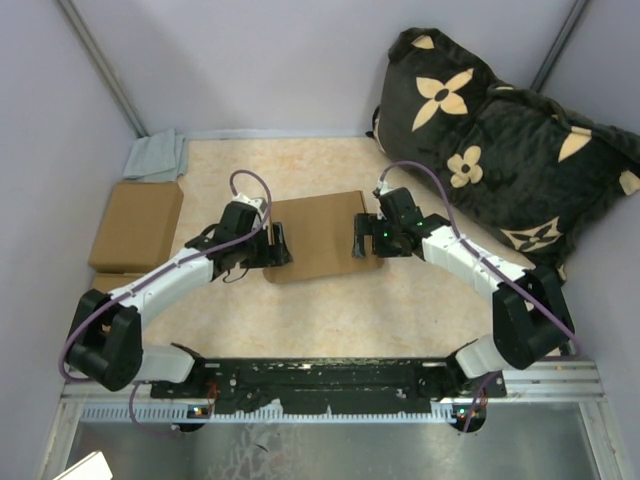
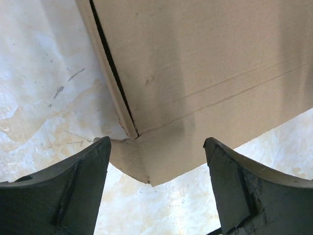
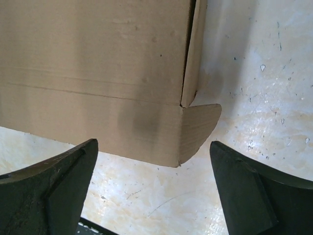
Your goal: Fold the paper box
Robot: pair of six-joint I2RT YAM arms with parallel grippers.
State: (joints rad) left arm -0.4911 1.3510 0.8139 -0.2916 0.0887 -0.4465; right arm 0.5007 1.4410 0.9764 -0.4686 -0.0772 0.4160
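Now lining up on paper box [image 1: 318, 225], flat in middle, near flap not yet tucked. Left gripper [image 1: 278, 246] at left near corner, right gripper [image 1: 360, 240] at right near corner, both spread wide, gripping nothing. Next, probably: press flap ends inward, evenly from both sides.

"How many robot arms do you count?"
"Two, the left arm [image 1: 170, 272] and the right arm [image 1: 465, 258]."
"And cardboard?"
"One paper box [image 1: 318, 235]. The smaller brown blocks come to two: one block [image 1: 138, 225] in full view, and a second block [image 1: 108, 279] showing only an edge."
"Anything soft?"
"One grey cloth [image 1: 157, 155] and one flowered cushion [image 1: 500, 150]."
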